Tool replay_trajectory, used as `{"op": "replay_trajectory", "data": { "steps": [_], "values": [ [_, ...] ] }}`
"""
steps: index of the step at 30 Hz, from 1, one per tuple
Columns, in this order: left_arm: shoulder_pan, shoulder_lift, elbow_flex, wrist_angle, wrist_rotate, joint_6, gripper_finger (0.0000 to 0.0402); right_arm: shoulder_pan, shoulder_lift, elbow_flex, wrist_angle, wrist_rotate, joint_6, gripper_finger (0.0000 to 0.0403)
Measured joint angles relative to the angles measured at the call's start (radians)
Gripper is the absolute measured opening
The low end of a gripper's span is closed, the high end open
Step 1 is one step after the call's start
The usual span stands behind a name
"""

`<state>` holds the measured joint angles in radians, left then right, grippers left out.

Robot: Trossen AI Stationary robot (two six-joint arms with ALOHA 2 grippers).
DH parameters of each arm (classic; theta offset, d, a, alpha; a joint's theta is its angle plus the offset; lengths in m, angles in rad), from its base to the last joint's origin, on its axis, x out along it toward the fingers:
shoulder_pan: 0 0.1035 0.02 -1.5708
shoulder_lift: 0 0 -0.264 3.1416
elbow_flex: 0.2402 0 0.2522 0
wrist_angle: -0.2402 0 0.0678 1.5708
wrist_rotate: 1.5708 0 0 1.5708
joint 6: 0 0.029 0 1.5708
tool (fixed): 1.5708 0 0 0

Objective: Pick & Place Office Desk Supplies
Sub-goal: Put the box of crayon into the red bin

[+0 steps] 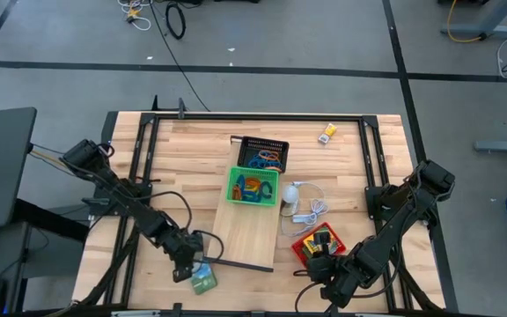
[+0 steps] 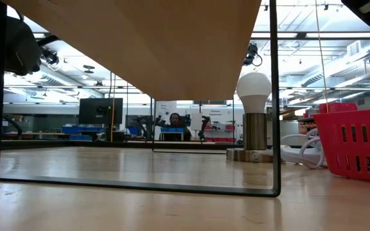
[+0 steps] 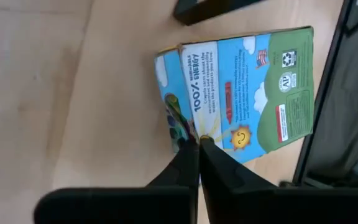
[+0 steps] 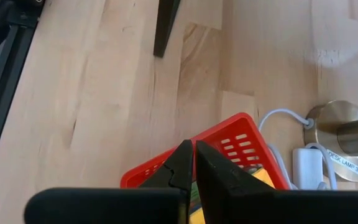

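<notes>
Where the left tool point(image 3: 198, 142) pinches shut, the crayon box point(image 3: 241, 93) edge hides.

The card box point(image 3: 241, 93), in the middle of the left wrist view, is showing "100% renewable ENERGY". A label point(image 4: 345, 163) on the lamp base, lower right of the right wrist view, is reading "DESK LAMP".

Red tray point(image 4: 229, 149) contents cut off by edge; black tray point(image 1: 263, 154) loops too small to tell.

Glossy card box point(image 3: 241, 93), wood table point(image 1: 359, 176)
</notes>
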<state>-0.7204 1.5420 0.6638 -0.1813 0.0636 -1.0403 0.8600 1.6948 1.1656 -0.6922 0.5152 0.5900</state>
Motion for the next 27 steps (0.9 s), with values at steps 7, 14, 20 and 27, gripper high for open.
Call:
{"op": "replay_trajectory", "data": {
  "steps": [7, 14, 20, 27],
  "values": [
    [-0.028, 0.003, 0.099, -0.19, 0.023, 0.024, 0.0004, 0.0, 0.0, 0.0, 0.0, 0.0, 0.0, 0.0027],
    [-0.06, 0.003, 0.291, -0.552, -0.066, 0.031, 0.0002, 0.0, 0.0, 0.0, 0.0, 0.011, 0.0, 0.0027],
    [-0.074, 0.003, 0.474, -0.87, -0.179, 0.026, 0.0001, -0.013, 0.0, 0.0, 0.0, 0.032, 0.0, 0.0027],
    [-0.088, 0.003, 0.63, -1.152, -0.245, 0.013, 0.0001, -0.055, 0.0, 0.0, 0.023, 0.059, -0.004, 0.0027]
  ]
}}
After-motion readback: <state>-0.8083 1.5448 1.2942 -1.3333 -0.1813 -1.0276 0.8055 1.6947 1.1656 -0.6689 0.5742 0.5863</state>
